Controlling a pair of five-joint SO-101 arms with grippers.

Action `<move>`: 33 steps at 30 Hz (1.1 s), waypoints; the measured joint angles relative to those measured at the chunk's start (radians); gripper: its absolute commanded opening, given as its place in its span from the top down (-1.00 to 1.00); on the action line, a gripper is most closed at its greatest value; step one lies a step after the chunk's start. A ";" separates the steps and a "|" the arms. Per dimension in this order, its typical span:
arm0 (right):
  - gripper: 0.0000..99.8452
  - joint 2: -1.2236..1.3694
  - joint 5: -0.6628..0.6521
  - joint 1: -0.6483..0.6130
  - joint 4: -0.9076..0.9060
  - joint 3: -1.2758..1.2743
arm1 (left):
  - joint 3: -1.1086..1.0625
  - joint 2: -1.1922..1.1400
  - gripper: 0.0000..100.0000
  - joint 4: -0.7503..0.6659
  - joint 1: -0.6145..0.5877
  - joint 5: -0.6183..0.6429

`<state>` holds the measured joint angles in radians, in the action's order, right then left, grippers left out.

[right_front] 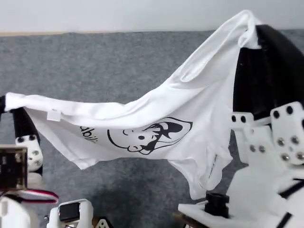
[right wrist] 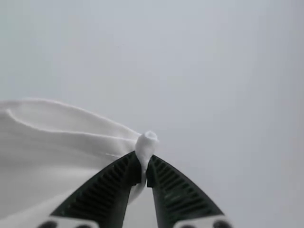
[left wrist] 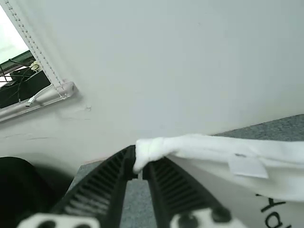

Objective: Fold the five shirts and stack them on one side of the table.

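A white shirt (right_front: 156, 114) with a black cartoon print hangs stretched in the air above the grey table (right_front: 95, 61). My left gripper (left wrist: 139, 166) is shut on one bunched corner of the white shirt (left wrist: 213, 152), at the left end in the high view (right_front: 4, 102). My right gripper (right wrist: 143, 168) is shut on another pinched corner of the shirt (right wrist: 61, 142), held high at the upper right in the high view (right_front: 251, 23). The shirt sags between the two arms, and its lower part dangles at the right.
A grey carpet-like surface covers the table. The white and black body of the right arm (right_front: 270, 137) fills the right side. The left arm's base (right_front: 19, 166) stands at the lower left. A pale wall (right_front: 142, 14) runs along the back.
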<state>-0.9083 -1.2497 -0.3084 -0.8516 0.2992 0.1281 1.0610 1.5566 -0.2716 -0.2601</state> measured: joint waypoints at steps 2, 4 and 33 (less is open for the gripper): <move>0.98 -0.014 0.000 0.000 -0.017 0.000 | 0.015 0.002 0.99 0.025 0.000 0.000; 0.98 -0.028 0.000 -0.005 -0.032 0.000 | 0.021 0.002 0.99 0.046 0.000 0.000; 0.98 -0.210 0.114 0.000 -0.299 -0.020 | 0.121 0.002 0.99 0.161 -0.002 0.000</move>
<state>-1.1185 -1.1362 -0.3084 -1.1508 0.2793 0.2493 1.0625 1.7177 -0.2731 -0.2601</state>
